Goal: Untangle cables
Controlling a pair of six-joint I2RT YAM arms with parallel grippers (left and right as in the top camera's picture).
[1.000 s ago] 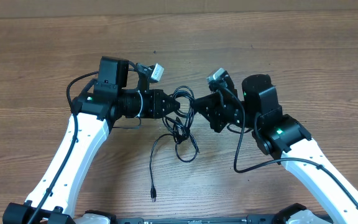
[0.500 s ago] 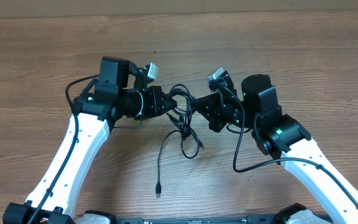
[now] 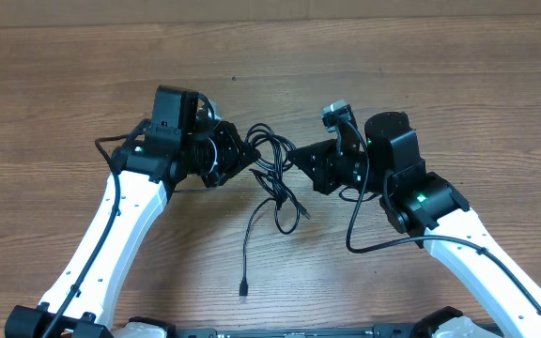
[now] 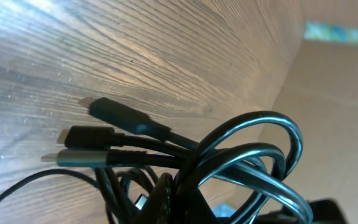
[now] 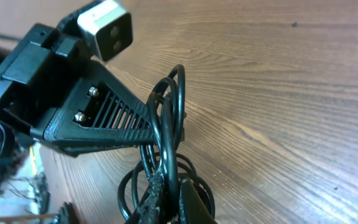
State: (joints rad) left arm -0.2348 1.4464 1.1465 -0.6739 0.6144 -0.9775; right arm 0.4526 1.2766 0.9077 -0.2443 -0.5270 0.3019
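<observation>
The cables (image 3: 272,167) are thin black cords bunched in a tangle between my two grippers, above the wood table. Loops hang down to a small plug (image 3: 304,214), and one long strand trails to a plug end (image 3: 243,287) near the front. My left gripper (image 3: 253,158) is shut on the bundle from the left. In the left wrist view looped cables (image 4: 253,155) and three plug ends (image 4: 114,113) fill the frame above the gripper (image 4: 182,205). My right gripper (image 3: 295,161) is shut on the cables (image 5: 166,124) from the right, a strand pinched at its tips (image 5: 178,199).
The wooden table (image 3: 440,84) stretches around both arms. A cardboard wall (image 4: 334,124) stands at the far edge. The thicker black wire of the right arm (image 3: 355,235) loops beside it. In the right wrist view, the left gripper's body (image 5: 86,112) is close ahead.
The left wrist has turned and drawn back slightly to the left. The hanging loops and the loose plug end have shifted right and up a little. The right gripper stays put.
</observation>
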